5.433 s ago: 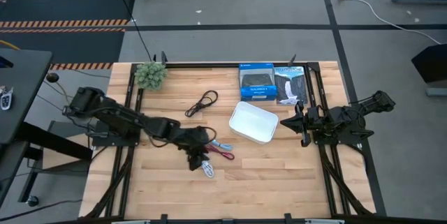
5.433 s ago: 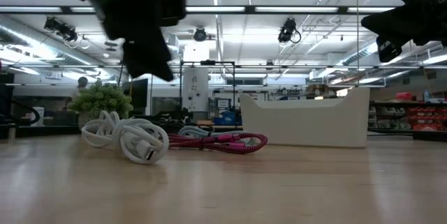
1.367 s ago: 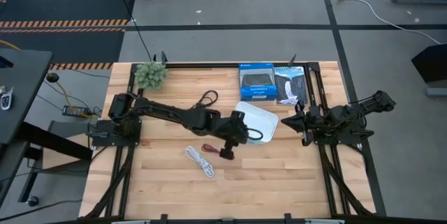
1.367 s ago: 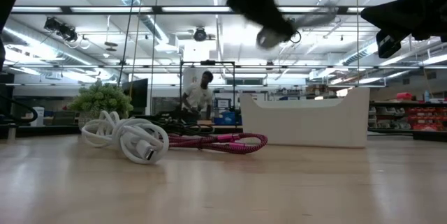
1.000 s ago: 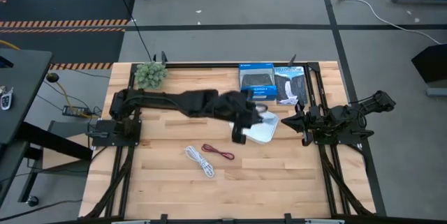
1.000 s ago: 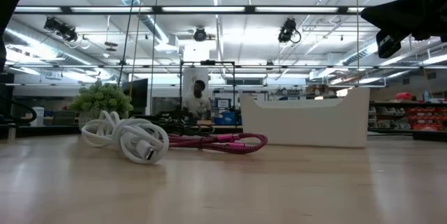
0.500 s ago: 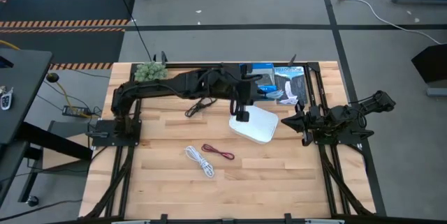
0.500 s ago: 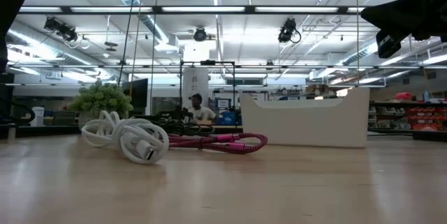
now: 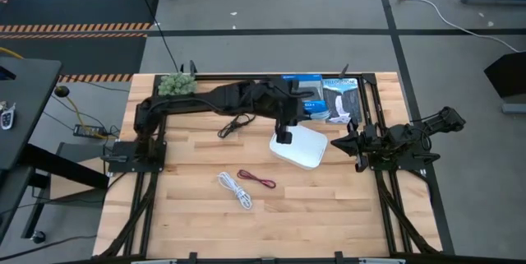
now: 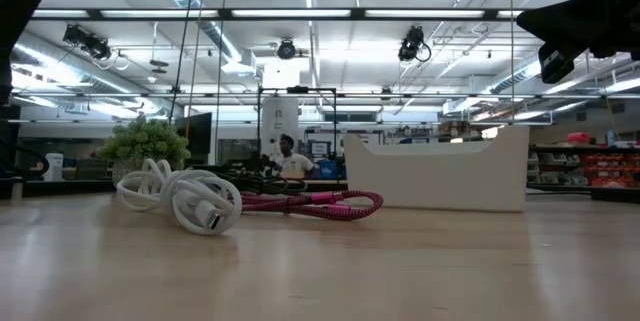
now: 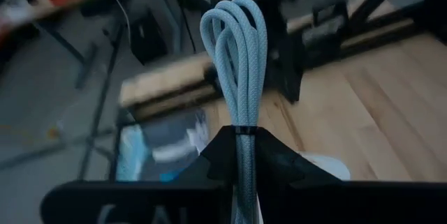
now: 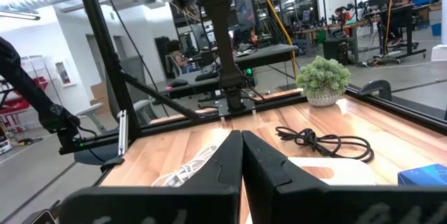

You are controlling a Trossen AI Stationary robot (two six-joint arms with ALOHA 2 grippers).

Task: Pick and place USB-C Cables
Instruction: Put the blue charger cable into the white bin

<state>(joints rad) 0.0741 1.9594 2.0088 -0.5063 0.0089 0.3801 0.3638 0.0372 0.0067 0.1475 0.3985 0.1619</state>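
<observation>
My left gripper [image 9: 283,136] hangs over the far left corner of the white tray [image 9: 306,150], shut on a grey-blue USB-C cable [image 11: 236,56]. On the wood lie a white cable [image 9: 235,190] and a dark red cable [image 9: 256,179] near the table's middle, and a black cable [image 9: 238,122] farther back. The low view shows the white cable [image 10: 182,196], the red cable [image 10: 320,202] and the tray [image 10: 440,171]. My right gripper [image 12: 242,140] waits shut at the table's right side [image 9: 350,143]. My left gripper pinches the coiled grey-blue cable between its two fingers, on the bundle's bound lower part [image 11: 244,137]. The bundle lies along the fingers, and its looped end [image 11: 234,18] sticks out well past the fingertips. The cable is lifted clear of the table and the tray.
A small green plant [image 9: 177,87] stands at the far left corner. A blue box [image 9: 306,99] and a dark box [image 9: 341,99] lie along the far edge behind the tray. A person [image 10: 290,164] shows in the room beyond the table.
My left gripper, now shut on the grey-blue cable, has gone toward the table's far edge, from the tray's near left side to its far left corner. In the last half second it has kept moving.
</observation>
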